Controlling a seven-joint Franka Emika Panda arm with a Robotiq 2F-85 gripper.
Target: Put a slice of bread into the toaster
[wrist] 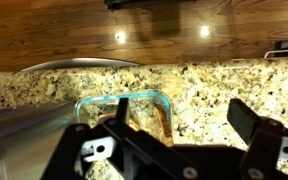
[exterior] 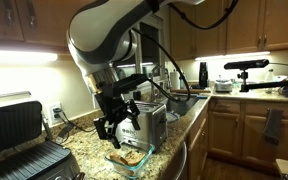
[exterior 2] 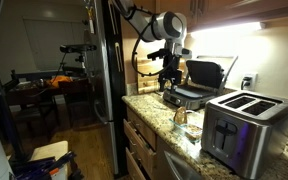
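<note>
Below, between parted fingers (wrist: 256,125): slice of bread (wrist: 161,119)

You could read nothing: the toaster (exterior: 152,125) (its end face small and blurred) gave no legible label, nor did anything beside it.

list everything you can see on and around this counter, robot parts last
toaster: one, brushed steel, on the counter
slice of bread: at least one, tan, in the glass dish
glass dish: one, clear, beside the toaster
contact grill: one, black and steel, on the counter
counter: one, speckled granite
cabinets: several, brown wood, under the counter
arm: one, white
gripper: one, black, open, above the dish
</note>
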